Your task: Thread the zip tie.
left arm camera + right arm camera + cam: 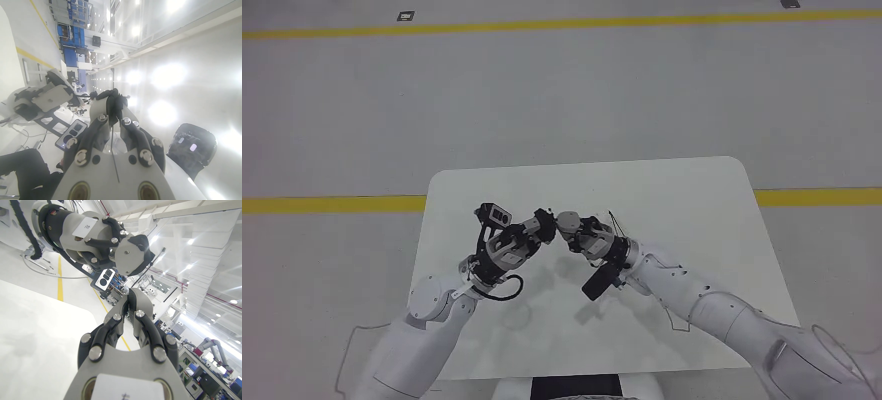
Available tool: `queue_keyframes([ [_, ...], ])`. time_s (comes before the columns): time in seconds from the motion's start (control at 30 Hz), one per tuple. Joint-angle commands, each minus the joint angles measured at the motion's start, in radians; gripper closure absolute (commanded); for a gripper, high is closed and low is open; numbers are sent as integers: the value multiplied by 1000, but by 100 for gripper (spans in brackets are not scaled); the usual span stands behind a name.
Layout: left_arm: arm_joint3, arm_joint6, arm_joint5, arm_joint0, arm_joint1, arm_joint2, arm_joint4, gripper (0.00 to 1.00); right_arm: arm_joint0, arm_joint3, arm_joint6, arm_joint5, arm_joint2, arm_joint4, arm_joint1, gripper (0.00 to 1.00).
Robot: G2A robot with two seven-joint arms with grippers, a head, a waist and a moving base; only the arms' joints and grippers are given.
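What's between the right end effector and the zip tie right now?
Nothing: in the right wrist view the gap from the right end effector to the zip tie, pinched in the left end effector, is bare air.

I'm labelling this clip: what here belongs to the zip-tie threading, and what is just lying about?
Job: zip tie; left tool, shut on it; right tool, shut.
Bystanders: white table; yellow floor line.

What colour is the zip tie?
Black. The zip tie shows best in the left wrist view, clamped in the left pincer.
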Motion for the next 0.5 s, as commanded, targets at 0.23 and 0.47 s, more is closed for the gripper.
queue_keyframes([
  [0.23, -8, -7, -14, 7, 0, -8, -12, 100, 1, 8, 7, 0, -8, 0, -4, 100],
  [0.47, -12, -9, -22, 9, -1, -11, -18, 100, 2, 12, 11, 0, -12, 0, -5, 100],
])
